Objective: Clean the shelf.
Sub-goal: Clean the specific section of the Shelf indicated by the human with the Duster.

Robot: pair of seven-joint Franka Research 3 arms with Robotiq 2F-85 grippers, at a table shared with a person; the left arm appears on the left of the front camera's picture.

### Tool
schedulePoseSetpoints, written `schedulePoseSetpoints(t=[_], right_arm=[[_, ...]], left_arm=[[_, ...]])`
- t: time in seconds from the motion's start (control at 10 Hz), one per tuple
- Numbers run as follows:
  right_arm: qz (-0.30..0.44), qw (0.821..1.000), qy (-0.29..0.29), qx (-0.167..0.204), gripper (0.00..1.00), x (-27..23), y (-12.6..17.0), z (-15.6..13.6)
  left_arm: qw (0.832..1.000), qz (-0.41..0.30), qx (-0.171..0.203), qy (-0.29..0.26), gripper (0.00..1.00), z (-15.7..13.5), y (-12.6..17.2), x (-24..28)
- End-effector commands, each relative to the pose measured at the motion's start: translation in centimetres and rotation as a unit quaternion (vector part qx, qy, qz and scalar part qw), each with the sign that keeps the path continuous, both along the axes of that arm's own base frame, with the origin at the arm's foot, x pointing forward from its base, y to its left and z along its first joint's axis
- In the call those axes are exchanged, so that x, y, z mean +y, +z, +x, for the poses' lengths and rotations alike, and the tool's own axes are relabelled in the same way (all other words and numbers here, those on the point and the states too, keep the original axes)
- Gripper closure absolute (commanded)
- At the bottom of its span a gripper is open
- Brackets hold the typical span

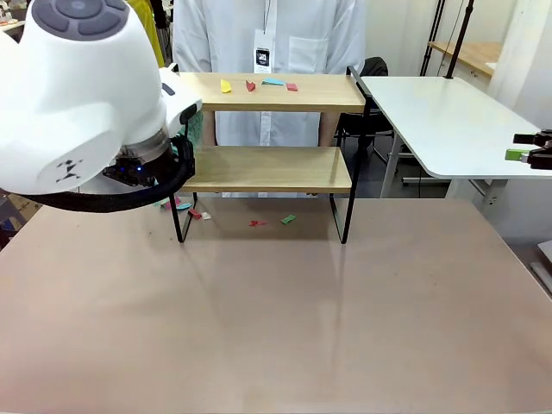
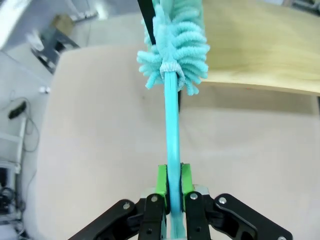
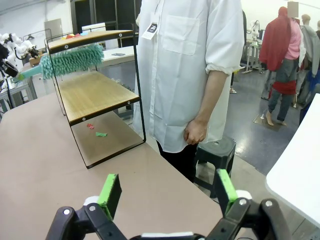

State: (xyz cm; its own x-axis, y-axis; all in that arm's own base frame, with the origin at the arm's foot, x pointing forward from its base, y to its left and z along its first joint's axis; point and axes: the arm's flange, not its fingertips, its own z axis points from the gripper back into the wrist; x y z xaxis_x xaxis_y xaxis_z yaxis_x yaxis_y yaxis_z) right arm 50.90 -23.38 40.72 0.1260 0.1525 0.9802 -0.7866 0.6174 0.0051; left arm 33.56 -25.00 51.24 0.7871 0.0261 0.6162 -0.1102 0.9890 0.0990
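Note:
The shelf (image 1: pixel 272 168) stands at the table's far middle, two wooden boards in a black frame. Small coloured paper scraps (image 1: pixel 259 84) lie on its top board, and more scraps (image 1: pixel 259 222) lie on the table beneath it. My left gripper (image 2: pixel 173 180) is shut on the handle of a teal fluffy duster (image 2: pixel 175 45). The duster head (image 3: pixel 70 60) hangs over the lower board (image 3: pixel 95 92) at the shelf's left end, just below the top board. At the far right my right gripper (image 3: pixel 167 192) is open and holds nothing; it (image 1: pixel 528 153) hovers beside a white table.
A person in a white shirt (image 1: pixel 267 34) stands right behind the shelf, hands (image 3: pixel 195 132) clasped low. A white side table (image 1: pixel 440 121) stands at the right. The wide beige tabletop (image 1: pixel 276 310) stretches in front of the shelf. My left arm (image 1: pixel 78 95) blocks the picture's left.

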Motion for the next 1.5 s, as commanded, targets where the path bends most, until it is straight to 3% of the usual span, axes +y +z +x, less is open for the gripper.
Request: schedulePoseSetpoints(t=[0.0, 0.2, 0.3, 0.5, 0.8, 0.9, 1.2, 1.4], right_arm=[[-0.006, 1.0, 0.0, 0.004, 0.0, 0.2, 0.3, 0.0], [-0.006, 1.0, 0.0, 0.004, 0.0, 0.2, 0.3, 0.0], [-0.006, 1.0, 0.0, 0.004, 0.0, 0.2, 0.3, 0.0], [-0.006, 1.0, 0.0, 0.004, 0.0, 0.2, 0.3, 0.0], [-0.006, 1.0, 0.0, 0.004, 0.0, 0.2, 0.3, 0.0], [-0.006, 1.0, 0.0, 0.004, 0.0, 0.2, 0.3, 0.0], [-0.006, 1.0, 0.0, 0.004, 0.0, 0.2, 0.3, 0.0], [-0.006, 1.0, 0.0, 0.004, 0.0, 0.2, 0.3, 0.0]], left_arm=[[0.999, 0.029, -0.024, 0.033, 0.87, -0.7, -0.6, -0.3], [0.999, -0.028, -0.046, 0.001, 0.87, -1.6, 0.3, -0.9], [1.0, 0.017, -0.02, 0.003, 0.87, -1.3, 0.2, -1.0], [1.0, 0.004, -0.027, -0.002, 0.87, -1.4, 0.3, -1.4], [0.988, -0.056, 0.026, -0.144, 0.87, -2.9, 1.6, 2.1], [0.984, -0.058, 0.041, -0.166, 0.87, -3.3, 1.7, 3.4], [0.943, -0.112, 0.092, -0.299, 0.87, -3.8, 1.6, 7.4], [0.893, -0.164, 0.115, -0.404, 0.87, -3.6, 1.8, 10.0]])
